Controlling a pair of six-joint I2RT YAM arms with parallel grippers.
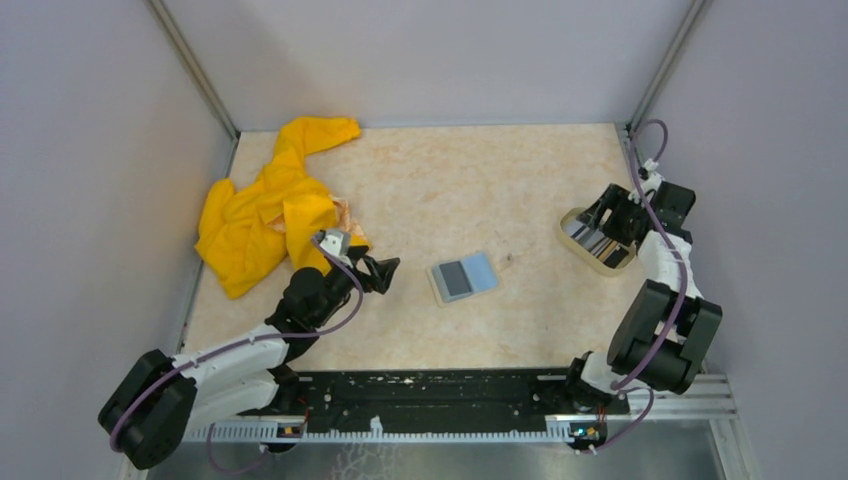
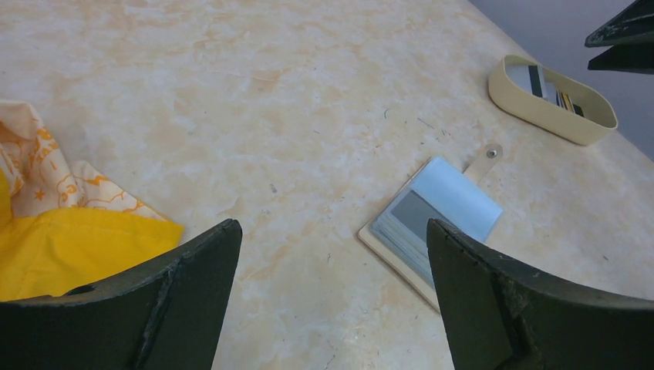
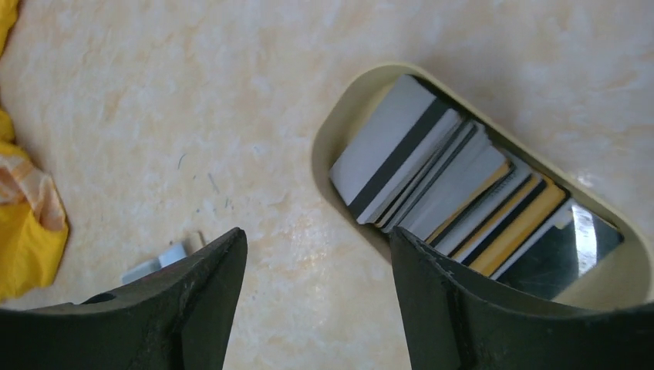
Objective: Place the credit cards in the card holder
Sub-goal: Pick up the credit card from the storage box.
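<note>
The tan card holder (image 1: 464, 276) lies open mid-table, grey-blue slots up; it shows in the left wrist view (image 2: 432, 223) with its snap tab, and a corner shows in the right wrist view (image 3: 154, 264). The credit cards (image 3: 439, 181) stand stacked in an oval cream dish (image 1: 592, 242) at the right; several have dark stripes, some are yellow. They also show in the left wrist view (image 2: 549, 86). My left gripper (image 1: 385, 270) is open and empty, left of the holder. My right gripper (image 1: 607, 213) is open and empty, just above the dish's left edge.
A yellow cloth (image 1: 265, 205) with a patterned orange-white lining (image 2: 46, 173) lies heaped at the left of the table. Grey walls close in the table on three sides. A black rail (image 1: 440, 395) runs along the near edge.
</note>
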